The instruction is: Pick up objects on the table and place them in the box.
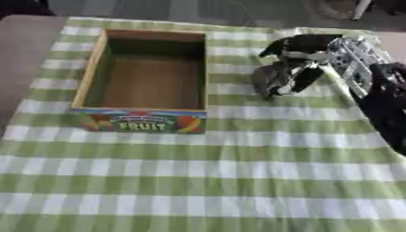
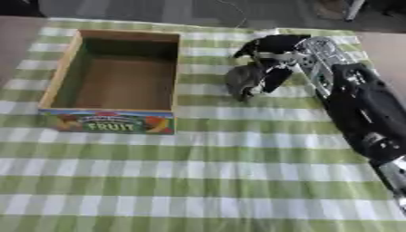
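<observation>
An open cardboard box point(image 1: 144, 113) with a "FRUIT" label on its front wall stands on the left of the green checked tablecloth; its inside shows nothing. My right hand point(image 1: 305, 50) reaches in from the right, just right of the box's far corner. Its fingers are open about a dark grey rounded object point(image 1: 272, 79), which sits at or just above the cloth. The left hand shows in neither view.
The green and white checked cloth point(image 1: 206, 181) covers the table. My right forearm point(image 2: 361, 106) runs along the right side. Bare brown table point(image 1: 20, 54) shows at the left edge, and floor lies beyond the far edge.
</observation>
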